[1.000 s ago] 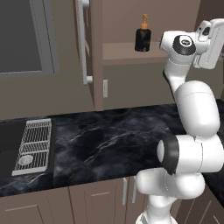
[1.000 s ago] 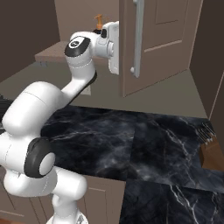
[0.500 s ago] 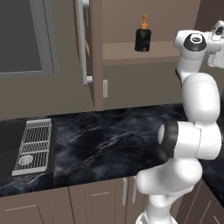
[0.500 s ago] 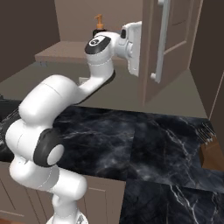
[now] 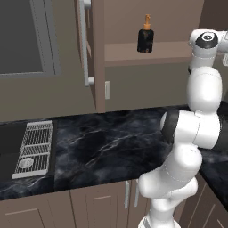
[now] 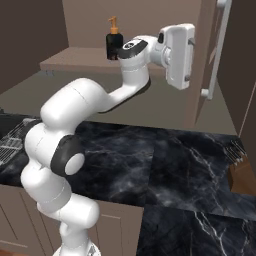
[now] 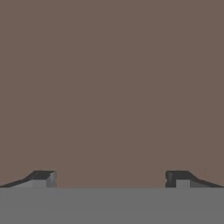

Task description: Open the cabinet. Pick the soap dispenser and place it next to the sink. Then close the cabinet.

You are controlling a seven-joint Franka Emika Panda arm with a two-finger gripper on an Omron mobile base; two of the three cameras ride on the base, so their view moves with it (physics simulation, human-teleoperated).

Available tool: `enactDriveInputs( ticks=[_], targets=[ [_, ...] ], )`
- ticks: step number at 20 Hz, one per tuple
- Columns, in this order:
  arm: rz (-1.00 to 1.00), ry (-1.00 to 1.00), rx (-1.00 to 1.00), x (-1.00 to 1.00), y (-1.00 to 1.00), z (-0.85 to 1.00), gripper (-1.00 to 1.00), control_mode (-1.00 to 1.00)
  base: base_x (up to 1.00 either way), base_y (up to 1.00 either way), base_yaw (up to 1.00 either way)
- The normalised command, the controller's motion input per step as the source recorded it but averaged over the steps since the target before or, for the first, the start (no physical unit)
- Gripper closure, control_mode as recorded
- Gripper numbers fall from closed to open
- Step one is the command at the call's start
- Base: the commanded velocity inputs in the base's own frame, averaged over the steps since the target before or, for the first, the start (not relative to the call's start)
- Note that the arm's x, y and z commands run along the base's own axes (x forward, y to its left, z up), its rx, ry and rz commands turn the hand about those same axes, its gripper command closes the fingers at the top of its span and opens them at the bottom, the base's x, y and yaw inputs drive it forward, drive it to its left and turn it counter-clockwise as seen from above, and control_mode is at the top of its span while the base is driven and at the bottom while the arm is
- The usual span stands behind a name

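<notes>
While the sink (image 5: 11, 151) sits at the far left of the left base view, sunk into the dark marbled desk (image 5: 111, 147) with its pale grid rack (image 5: 33, 149) over part of the basin, the cabinet (image 5: 95, 53) above now stands open; its left door (image 5: 91, 49) juts edge-on toward the camera with the silver bar handle (image 5: 82, 44) on it; on the inner shelf (image 5: 147, 55) the soap dispenser (image 5: 145, 38) stands upright and untouched, black with an orange pump, well above the desk and far from the sink; further right, the arm has swung its hand out with the right door (image 6: 207, 55), which a second ago was still partly across the opening and is now pushed wide; the end effector (image 7: 109, 178) has its fingers spread far apart, clamped on nothing, facing plain brown panel close up; in the right base view the hand sits against that door's inner side, just beside the long handle (image 6: 215, 50); so the opening step looks all but finished, and the next move would be to pull back and reach for the bottle on the shelf.
</notes>
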Motion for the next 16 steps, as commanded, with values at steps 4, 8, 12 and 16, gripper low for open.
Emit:
enactDriveInputs(
  ticks=[4,8,12,16],
  targets=[
    [0.0,-0.01,0.0,-0.13,0.14,0.0,-1.0,-1.0,0.0,0.0,0.0],
    [0.05,-0.09,0.0,-0.53,0.54,0.0,-1.0,-1.0,0.0,0.0,0.0],
    [0.11,-0.14,0.02,-0.63,0.73,0.0,-1.0,-1.0,0.0,0.0,0.0],
    [0.16,-0.22,0.09,-0.58,0.89,0.0,-1.0,-1.0,0.0,0.0,0.0]
  ],
)
